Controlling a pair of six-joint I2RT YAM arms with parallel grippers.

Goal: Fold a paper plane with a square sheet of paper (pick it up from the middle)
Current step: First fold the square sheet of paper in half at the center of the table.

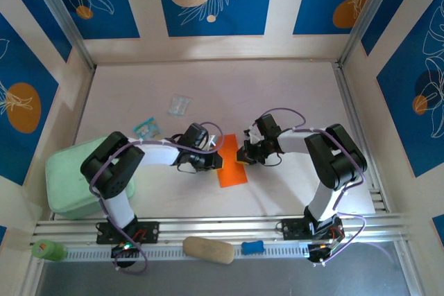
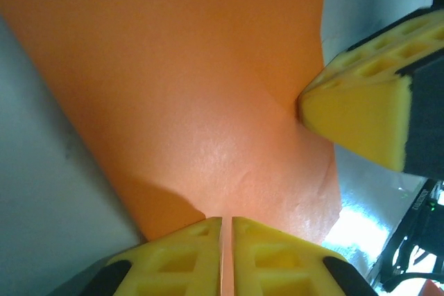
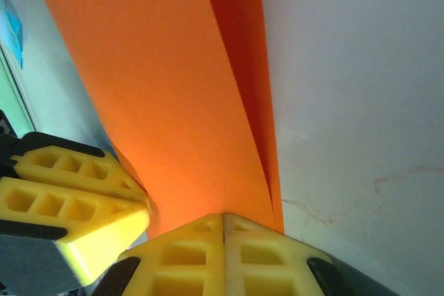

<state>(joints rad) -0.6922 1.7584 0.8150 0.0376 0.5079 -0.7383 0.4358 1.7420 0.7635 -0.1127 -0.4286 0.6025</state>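
Top external: high, behind the arm bases (image 1: 128,230), looking down over the whole worktop (image 1: 277,95). Wrist cameras: very close, each sighting past its own yellow fingers (image 2: 180,254) at the orange sheet (image 3: 152,88) (shared by all three views), facing one another.

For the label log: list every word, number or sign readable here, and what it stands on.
Nothing is readable.
Blue-and-white packet: print too small to read.
Black arm part, left wrist view: white lettering, too blurred.
Square sheet of paper: no print.

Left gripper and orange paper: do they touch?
Touching. The left wrist view shows the left gripper shut on the edge of the orange paper.
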